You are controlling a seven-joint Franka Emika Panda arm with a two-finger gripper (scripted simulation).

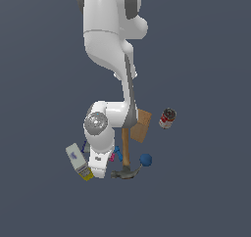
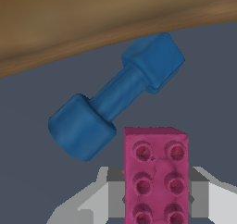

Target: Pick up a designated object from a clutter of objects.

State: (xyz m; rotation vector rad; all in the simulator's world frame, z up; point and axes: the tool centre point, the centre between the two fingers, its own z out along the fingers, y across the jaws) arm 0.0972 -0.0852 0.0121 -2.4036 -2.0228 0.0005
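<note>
Pink brick (image 2: pixel 156 174) lay on the tabletop between the jaws, which stood apart, just beside a blue dumbbell-shaped piece (image 2: pixel 115 98) and the hammer handle (image 2: pixel 92 19). Risk: closing off-centre might nudge the blue piece or twist the brick free.

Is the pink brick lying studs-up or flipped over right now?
Studs-up: the wrist view shows the pink brick with its round studs facing the camera, between the gripper's fingers.
</note>
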